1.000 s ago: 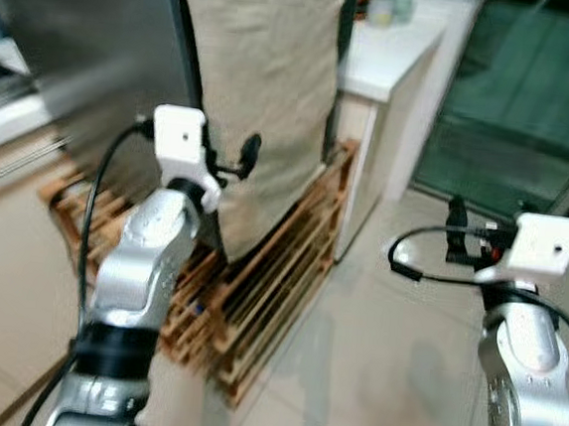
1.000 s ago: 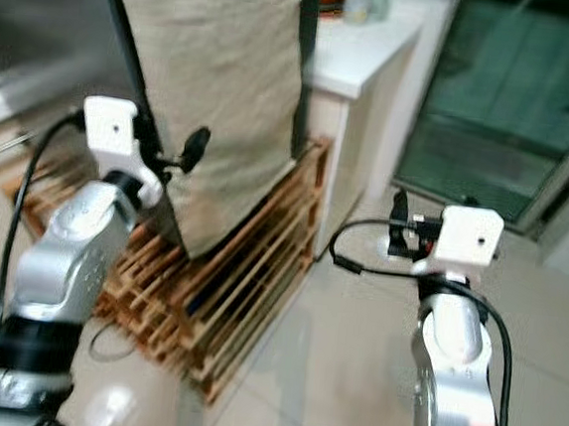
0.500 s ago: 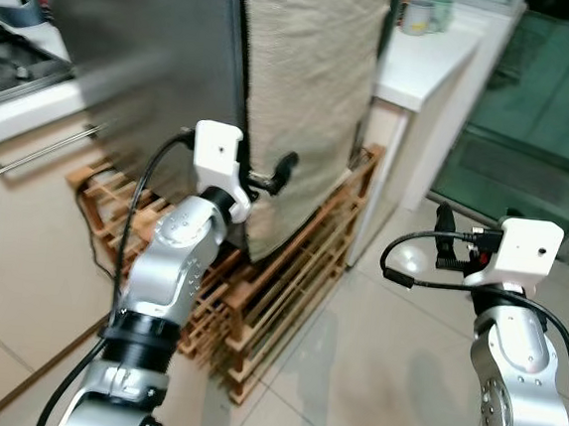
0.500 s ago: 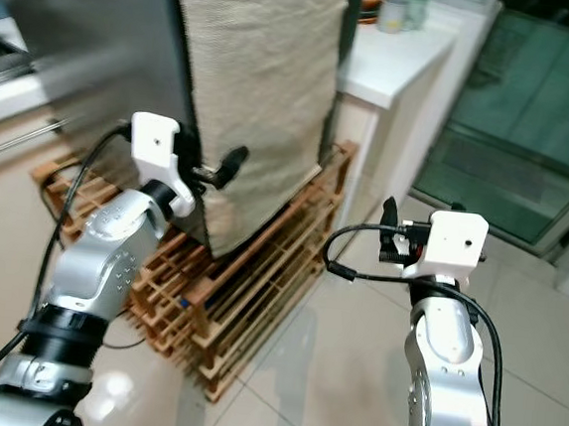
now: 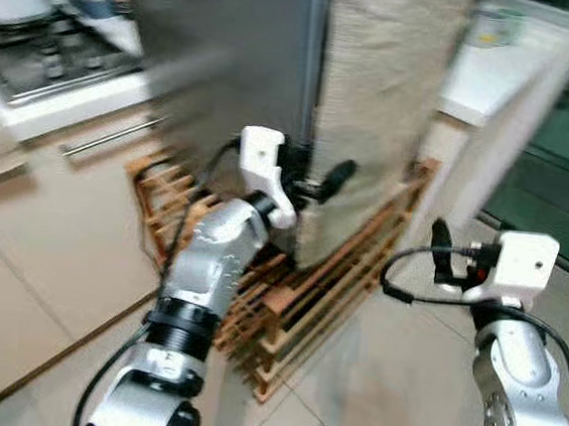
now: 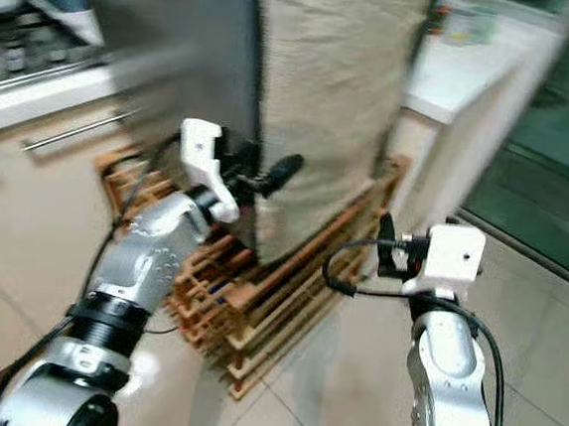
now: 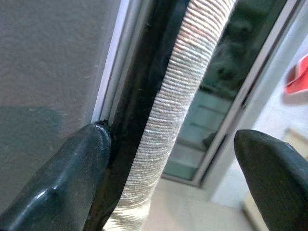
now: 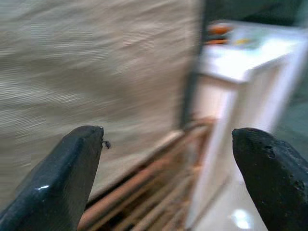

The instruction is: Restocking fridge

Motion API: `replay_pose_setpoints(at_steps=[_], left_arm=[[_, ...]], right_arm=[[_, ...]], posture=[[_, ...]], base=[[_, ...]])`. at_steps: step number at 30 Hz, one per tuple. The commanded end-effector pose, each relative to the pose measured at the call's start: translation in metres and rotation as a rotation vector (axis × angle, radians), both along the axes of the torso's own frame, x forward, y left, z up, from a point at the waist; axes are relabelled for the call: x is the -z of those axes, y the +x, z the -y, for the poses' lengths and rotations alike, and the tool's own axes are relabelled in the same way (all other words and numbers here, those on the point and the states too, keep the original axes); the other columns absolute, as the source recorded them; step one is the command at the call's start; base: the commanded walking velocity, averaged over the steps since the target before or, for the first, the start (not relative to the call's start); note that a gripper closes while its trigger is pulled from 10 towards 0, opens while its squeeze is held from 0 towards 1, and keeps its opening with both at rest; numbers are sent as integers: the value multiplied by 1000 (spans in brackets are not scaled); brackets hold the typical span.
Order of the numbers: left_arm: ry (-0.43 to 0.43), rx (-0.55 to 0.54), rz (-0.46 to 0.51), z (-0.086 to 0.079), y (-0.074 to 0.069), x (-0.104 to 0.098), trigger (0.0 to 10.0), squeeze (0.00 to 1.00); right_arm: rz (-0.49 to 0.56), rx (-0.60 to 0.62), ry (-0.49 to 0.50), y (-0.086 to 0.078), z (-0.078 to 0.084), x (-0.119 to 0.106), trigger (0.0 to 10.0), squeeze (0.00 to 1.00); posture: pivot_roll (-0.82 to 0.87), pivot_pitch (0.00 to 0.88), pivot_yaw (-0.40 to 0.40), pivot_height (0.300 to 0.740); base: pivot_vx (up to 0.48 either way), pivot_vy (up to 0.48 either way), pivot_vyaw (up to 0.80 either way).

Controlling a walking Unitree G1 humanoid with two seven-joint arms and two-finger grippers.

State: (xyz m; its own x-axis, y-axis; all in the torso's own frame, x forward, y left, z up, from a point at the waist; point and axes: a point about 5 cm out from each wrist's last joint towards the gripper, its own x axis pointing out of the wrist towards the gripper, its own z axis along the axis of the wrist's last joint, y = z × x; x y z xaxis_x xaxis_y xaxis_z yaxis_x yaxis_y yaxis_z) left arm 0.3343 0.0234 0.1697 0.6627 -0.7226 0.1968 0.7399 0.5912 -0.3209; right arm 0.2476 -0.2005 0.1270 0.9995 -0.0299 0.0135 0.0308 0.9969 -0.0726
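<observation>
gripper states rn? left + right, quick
Left gripper: open, holding nothing, fingers either side of the fridge door's cloth-covered edge.
Right gripper: open, holding nothing, in free air facing the wooden rack.

A pale tiled floor [image 5: 19, 280] carries a wooden slatted pallet [image 5: 296, 314]. On the pallet stands a tall grey fridge [image 5: 228, 59] draped in beige cloth [image 5: 383, 112], beside a white counter [image 5: 485, 86].

Soft indoor light is falling evenly over both head views, which are smearing with motion blur, worst toward the white counter [image 5: 496, 77] and glass door [image 6: 546, 186]. A faint sheen is showing on the floor tiles [image 6: 300, 374]. The right wrist view is blurring heavily; the left wrist view is staying sharper.
</observation>
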Motion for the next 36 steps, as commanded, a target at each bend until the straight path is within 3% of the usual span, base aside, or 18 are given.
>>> replay_pose_setpoints(at_steps=[1,2,4,8,12,19,25,28,31,36], left_arm=[[-68,306,91,85,-29,-34,10000,0],[-67,346,96,96,-36,-34,10000,0],[-58,380,108,102,-42,-32,10000,0],[-57,344,101,86,-33,-29,10000,0],[-19,185,81,39,-15,-16,10000,0],[59,47,77,-17,-24,2,10000,0],[62,5,60,-27,-28,4,10000,0],[2,47,84,-23,-32,-15,10000,0],[-12,78,91,-25,-34,-21,10000,0],[10,55,97,-35,-27,-24,10000,0]], right_arm=[[-11,-35,7,-2,-4,-1,10000,0],[-16,-39,7,-3,-4,0,10000,0],[-21,-38,11,-5,-3,0,10000,0],[-22,-34,14,-9,-3,-1,10000,0],[-30,-36,20,-12,-4,1,10000,0],[-82,-55,18,-23,-6,7,10000,0],[-263,43,-10,-46,18,42,10000,0],[-312,157,3,-44,40,53,10000,0],[-283,140,1,-39,38,46,10000,0],[-289,-33,67,-27,16,38,10000,0]], posture=[[-194,0,53,740],[-210,0,62,740],[-217,0,67,740],[-217,0,74,740],[-199,0,63,740],[-156,0,36,740],[-158,0,29,740],[-166,0,44,740],[-168,0,46,740],[-168,0,53,740]], base=[[0,0,0],[0,0,0],[0,0,0],[0,0,0],[0,0,0],[0,0,0],[0,0,0],[0,0,0],[0,0,0],[0,0,0]])
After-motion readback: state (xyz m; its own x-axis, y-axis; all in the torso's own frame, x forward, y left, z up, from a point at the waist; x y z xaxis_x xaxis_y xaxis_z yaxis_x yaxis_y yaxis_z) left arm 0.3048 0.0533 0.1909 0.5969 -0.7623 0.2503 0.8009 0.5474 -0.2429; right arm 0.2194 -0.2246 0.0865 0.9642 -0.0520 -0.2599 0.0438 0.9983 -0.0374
